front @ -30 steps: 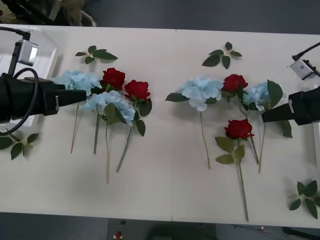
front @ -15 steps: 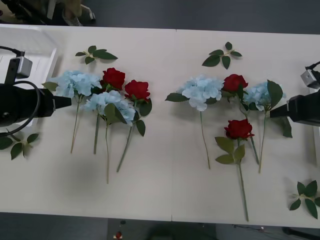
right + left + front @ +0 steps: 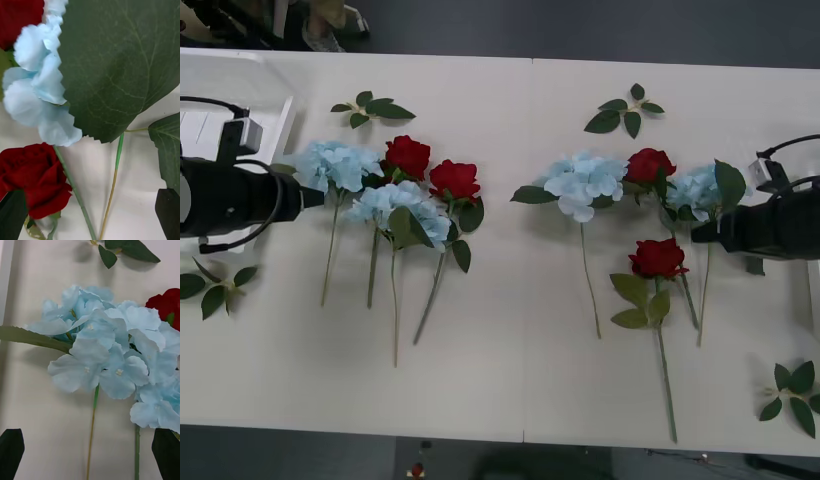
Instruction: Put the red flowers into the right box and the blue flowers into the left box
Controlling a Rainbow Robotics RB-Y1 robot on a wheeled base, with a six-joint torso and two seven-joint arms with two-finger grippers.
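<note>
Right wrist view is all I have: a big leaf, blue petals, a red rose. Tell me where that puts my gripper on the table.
Observer: The right gripper is at the rightmost blue flower, beside its stem just below the head, near the table's right end.
Operator: Give me the left arm.
Observer: The left gripper is open beside the leftmost blue flower, close to the left box.
Operator: Report the count.
Observer: Four red flowers and four blue ones lie on the table. None is in the part of the left box that shows.
</note>
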